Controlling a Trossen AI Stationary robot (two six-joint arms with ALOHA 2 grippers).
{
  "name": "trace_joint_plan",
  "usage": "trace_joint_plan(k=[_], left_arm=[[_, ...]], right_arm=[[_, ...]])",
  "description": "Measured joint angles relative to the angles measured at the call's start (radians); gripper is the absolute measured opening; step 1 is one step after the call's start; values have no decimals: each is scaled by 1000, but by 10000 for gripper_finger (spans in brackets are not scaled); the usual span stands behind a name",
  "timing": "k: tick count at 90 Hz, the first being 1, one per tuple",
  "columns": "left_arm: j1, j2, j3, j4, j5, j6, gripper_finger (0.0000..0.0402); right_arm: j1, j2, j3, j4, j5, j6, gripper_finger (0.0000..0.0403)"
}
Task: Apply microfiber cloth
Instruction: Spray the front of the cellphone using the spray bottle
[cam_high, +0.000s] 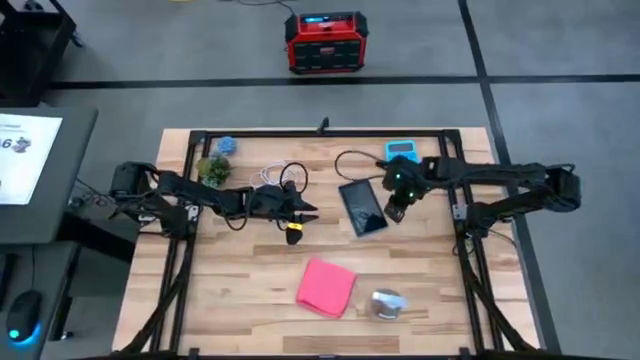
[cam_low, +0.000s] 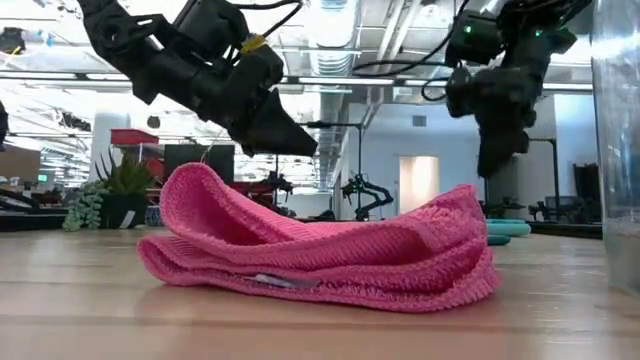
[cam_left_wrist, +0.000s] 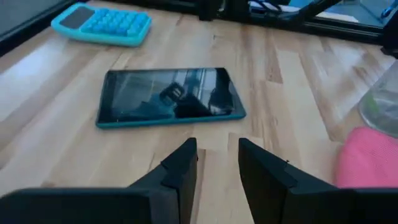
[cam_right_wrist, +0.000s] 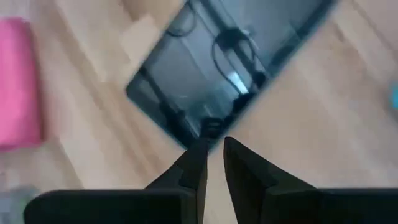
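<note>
The microfiber cloth (cam_high: 326, 286) lay rumpled and folded over on the wooden tabletop (cam_high: 240, 280), near the front edge and about midway along it, untouched by either arm. In the low view the microfiber cloth (cam_low: 320, 255) sat loosely folded, its upper layer arching over the lower. Just beside it, toward the right edge, stood a clear plastic cup (cam_high: 388, 304).

The left end effector (cam_high: 297, 212) hung above the middle of the tabletop, its fingers (cam_left_wrist: 180, 171) nearly together with a narrow gap between them, gripping nothing. In front of it lay the dark phone (cam_left_wrist: 169, 97), screen up, and beyond that, toward the back edge, a blue calculator (cam_left_wrist: 101, 24).

The right end effector (cam_high: 395, 211) was poised over the phone's edge nearest the right side of the tabletop, its fingers (cam_right_wrist: 196, 168) close together with only a slim gap, empty. Whether the tips touched the phone (cam_right_wrist: 230, 68) could not be told.

A small potted plant (cam_high: 213, 169) and a coiled white cable (cam_high: 272, 178) sat near the back left corner. On the floor beyond the tabletop stood a red box (cam_high: 326, 42).
</note>
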Motion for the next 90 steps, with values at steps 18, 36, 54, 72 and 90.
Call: trace_joint_plan(k=[18,36,54,72,90], left_arm=[[12,39,3,25,32,34,95],[33,213,18,160,118,68,81],[56,427,148,201,167,17,50],[56,603,329,184,190,15,8],[65,679,424,143,202,21,3]], right_arm=[[-153,1,-146,227,-138,96,65],[-252,44,-248,432,-269,177,103],[-240,159,-278,519,-338,221,147],[-195,284,-273,646,-370,247,180],[-160,347,-277,823,-403,277,180]])
